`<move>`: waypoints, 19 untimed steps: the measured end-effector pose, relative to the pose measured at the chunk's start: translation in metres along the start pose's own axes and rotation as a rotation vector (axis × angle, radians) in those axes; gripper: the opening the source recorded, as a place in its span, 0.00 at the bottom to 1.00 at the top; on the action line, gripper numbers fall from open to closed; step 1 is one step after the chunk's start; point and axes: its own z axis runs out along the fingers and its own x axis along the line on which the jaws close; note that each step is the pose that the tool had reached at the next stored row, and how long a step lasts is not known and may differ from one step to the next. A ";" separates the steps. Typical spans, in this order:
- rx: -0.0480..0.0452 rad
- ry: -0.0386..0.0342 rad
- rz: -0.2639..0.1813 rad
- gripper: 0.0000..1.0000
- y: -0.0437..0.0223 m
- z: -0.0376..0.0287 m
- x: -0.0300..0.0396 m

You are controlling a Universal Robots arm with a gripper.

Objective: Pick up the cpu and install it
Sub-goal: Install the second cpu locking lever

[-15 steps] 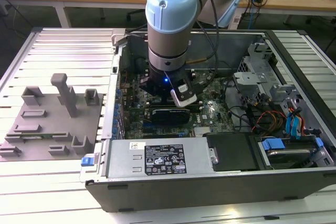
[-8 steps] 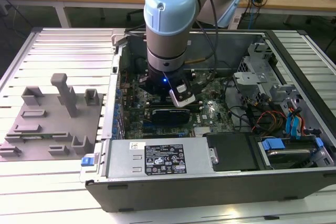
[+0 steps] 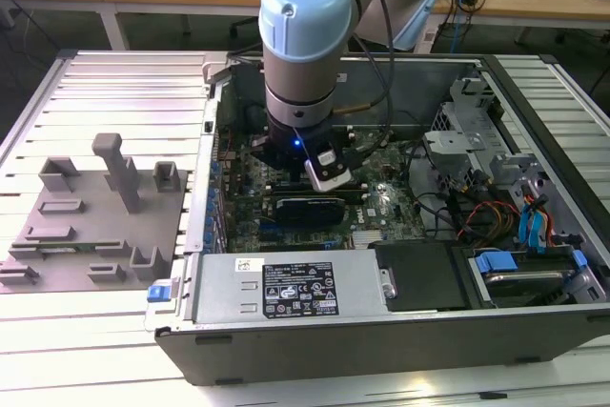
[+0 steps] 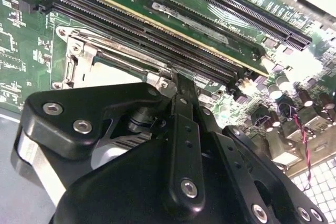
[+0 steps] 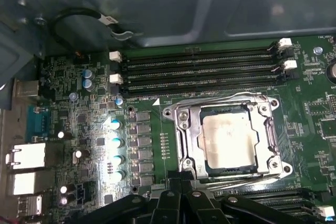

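One arm: the gripper point(image 3: 324, 171) hangs inside the open computer case point(image 3: 400, 340), low over the motherboard point(image 3: 381, 212). It is near the middle of the exterior view and reaches straight down, probably because the socket faces up.
Gripper state: it is closed. In the second wrist view its own black linkage covers the tip point(image 4: 176, 80).
Cpu: the cpu point(image 5: 228, 140) lies flat inside the socket frame point(image 5: 181, 124), pale top up, and is not held. It looks seated, so the placing seems done.
Cpu, second wrist view: one pale strip of the cpu point(image 4: 113, 74) shows, and the gripper body hides the rest.
Socket frame: the metal surround rings the chip on all sides. I cannot tell whether its lever is latched.
Gripper to socket: the tip sits just beside the frame's edge, and contact is unclear.
Memory slots: the long black memory slots point(image 5: 199, 69) run parallel just beside the socket and one holds a green memory module.
Fixture tray: the grey fixture tray point(image 3: 86, 226) sits outside the case toward 9 o'clock in the exterior view. It is well apart from the gripper, and no chip is visible on it.
Hidden: in the exterior view the arm's wrist blocks the socket area.
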 end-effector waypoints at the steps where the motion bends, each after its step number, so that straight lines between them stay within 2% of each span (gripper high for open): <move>1: -0.0001 -0.0006 0.002 0.11 -0.0001 0.0006 0.0000; 7: 0.0007 -0.0014 0.006 0.11 0.0002 -0.0010 0.0001; 9: 0.0007 -0.0016 0.007 0.11 0.0013 -0.0058 0.0001; 19: 0.0034 -0.0030 0.011 0.11 0.0094 -0.0405 -0.0001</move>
